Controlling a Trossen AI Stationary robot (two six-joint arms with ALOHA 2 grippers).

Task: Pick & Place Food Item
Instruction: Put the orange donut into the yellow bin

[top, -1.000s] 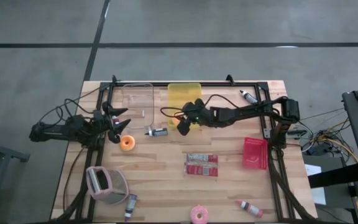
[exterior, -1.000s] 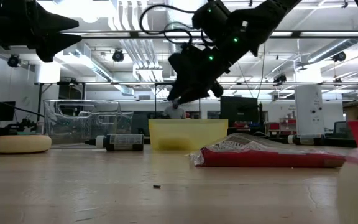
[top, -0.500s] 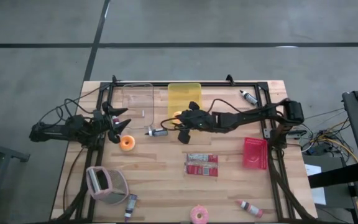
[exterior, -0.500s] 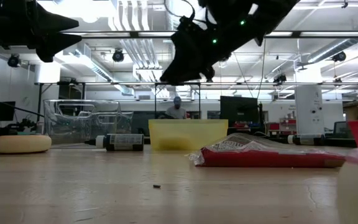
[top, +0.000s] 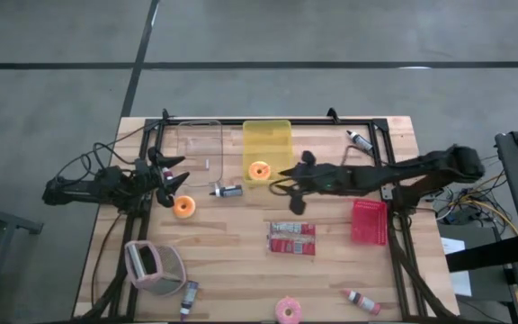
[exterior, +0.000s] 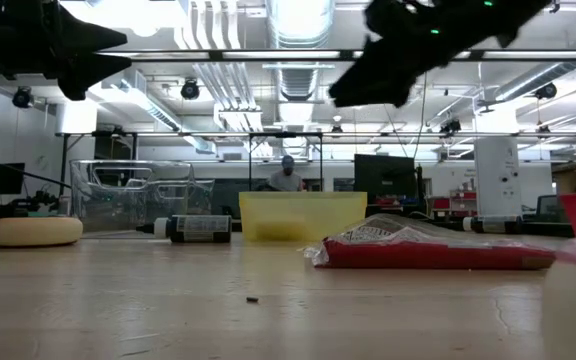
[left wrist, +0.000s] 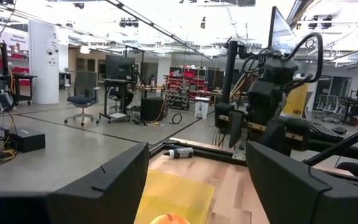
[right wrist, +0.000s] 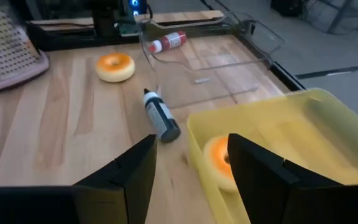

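Note:
An orange donut (top: 259, 170) lies flat on the floor of the yellow container (top: 267, 144), at its near end; the right wrist view shows the donut (right wrist: 218, 163) close to the container's wall (right wrist: 194, 146). My right gripper (top: 288, 180) hovers open and empty just right of the container, above the table (right wrist: 191, 148). In the low view the right gripper (exterior: 340, 95) is high over the yellow container (exterior: 302, 215). My left gripper (top: 176, 176) waits open at the table's left (left wrist: 197, 155).
A second orange donut (top: 184, 207) lies near the left gripper, and a pink one (top: 288, 310) at the near edge. Snack packets (top: 292, 239), a red container (top: 369, 221), a clear container (top: 198, 144), a grater (top: 154, 266) and small bottles (top: 227, 190) lie around.
My right gripper has drawn back from over the yellow container toward the table's right edge and has risen. The orange donut, earlier under the gripper, now shows lying in the container's near end.

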